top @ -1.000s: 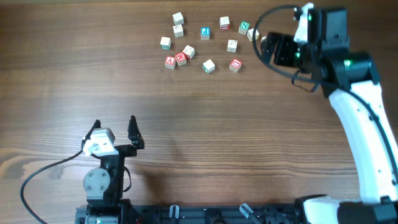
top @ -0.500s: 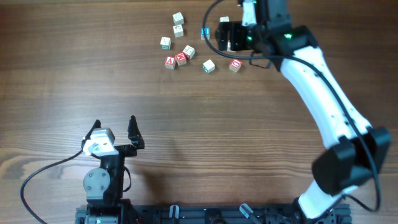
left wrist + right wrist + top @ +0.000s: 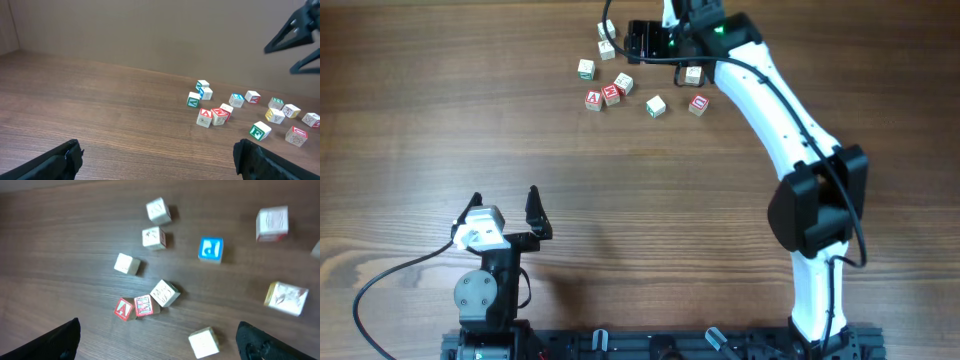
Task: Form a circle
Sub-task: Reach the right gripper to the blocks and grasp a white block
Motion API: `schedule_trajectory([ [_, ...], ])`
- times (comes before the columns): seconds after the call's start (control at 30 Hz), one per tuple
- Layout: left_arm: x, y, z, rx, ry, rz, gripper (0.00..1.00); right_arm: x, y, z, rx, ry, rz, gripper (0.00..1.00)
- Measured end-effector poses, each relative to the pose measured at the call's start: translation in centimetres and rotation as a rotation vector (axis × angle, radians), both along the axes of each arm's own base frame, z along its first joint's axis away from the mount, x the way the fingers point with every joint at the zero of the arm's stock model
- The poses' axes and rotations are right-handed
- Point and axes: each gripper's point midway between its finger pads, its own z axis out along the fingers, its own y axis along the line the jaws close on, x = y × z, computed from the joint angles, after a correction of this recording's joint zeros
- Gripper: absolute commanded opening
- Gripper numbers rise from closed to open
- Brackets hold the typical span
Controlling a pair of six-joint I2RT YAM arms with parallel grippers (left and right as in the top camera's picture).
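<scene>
Several small lettered cubes lie scattered at the far middle of the table. Among them are a red pair [image 3: 601, 97], a white cube [image 3: 655, 105] and a red-marked cube [image 3: 698, 103]. My right gripper [image 3: 638, 40] hovers open above the cluster's far left part, and its arm hides some cubes. In the right wrist view the red pair [image 3: 134, 307], a blue-faced cube [image 3: 210, 249] and a plain white cube [image 3: 203, 341] lie below the open right gripper [image 3: 160, 345]. My left gripper [image 3: 505, 207] rests open near the front left, far from the cubes [image 3: 215, 115].
The right arm [image 3: 770, 110] stretches from the front right diagonally over the table to the cubes. The left arm's base [image 3: 485, 290] and its cable [image 3: 390, 275] sit at the front edge. A brown wall [image 3: 150, 35] rises behind the table.
The right arm has swung left, carrying its open gripper from the right end of the cluster over to its far left part. The left arm has not moved.
</scene>
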Motion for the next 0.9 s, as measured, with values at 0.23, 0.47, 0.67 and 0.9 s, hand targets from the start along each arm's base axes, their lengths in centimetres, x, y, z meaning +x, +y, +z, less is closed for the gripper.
schedule_trajectory([
  [0.23, 0.0, 0.0, 0.0, 0.0, 0.0, 0.0, 1.0, 1.3, 0.9, 0.6, 0.127, 0.019, -0.133, 1.0],
  [0.47, 0.0, 0.0, 0.0, 0.0, 0.0, 0.0, 1.0, 2.0, 5.9, -2.9, 0.17, 0.004, -0.176, 0.99],
  [0.67, 0.0, 0.0, 0.0, 0.0, 0.0, 0.0, 1.0, 2.2, 7.2, -8.2, 0.175, 0.067, -0.357, 0.99],
  [0.9, 0.0, 0.0, 0.0, 0.0, 0.0, 0.0, 1.0, 2.9, 5.6, -9.3, 0.168, 0.061, -0.491, 0.94],
])
